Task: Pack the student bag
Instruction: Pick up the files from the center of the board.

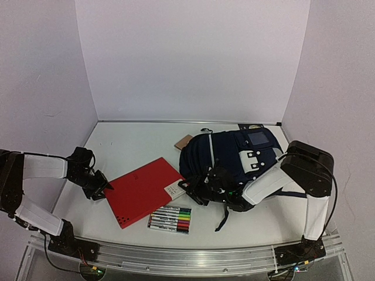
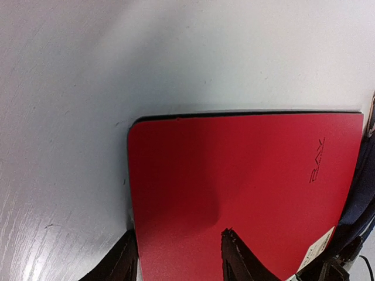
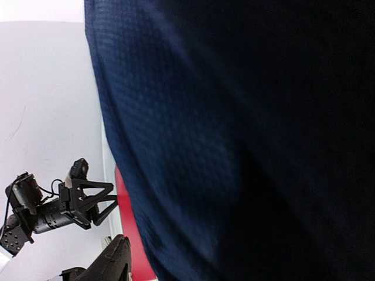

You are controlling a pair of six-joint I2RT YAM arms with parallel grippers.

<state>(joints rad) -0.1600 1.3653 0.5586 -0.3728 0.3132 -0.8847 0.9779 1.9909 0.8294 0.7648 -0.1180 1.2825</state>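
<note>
The student bag (image 1: 234,158), navy with white piping, lies at the right of the table, and its fabric (image 3: 234,140) fills the right wrist view. My right gripper (image 1: 202,188) is pressed against the bag's lower left edge. Only one of its fingers (image 3: 114,260) shows; the other is hidden behind the cloth. A red notebook (image 1: 143,190) lies left of the bag. My left gripper (image 1: 105,188) is at its left corner. In the left wrist view the left gripper (image 2: 179,257) has its jaws apart over the red notebook (image 2: 246,187), one finger (image 2: 120,260) at the edge.
A pack of coloured markers (image 1: 170,219) lies in front of the notebook, near the table's front rail. A brown card piece (image 1: 184,142) sticks out behind the bag. A dark strap (image 1: 223,219) trails from the bag's front. White walls close in the back and sides.
</note>
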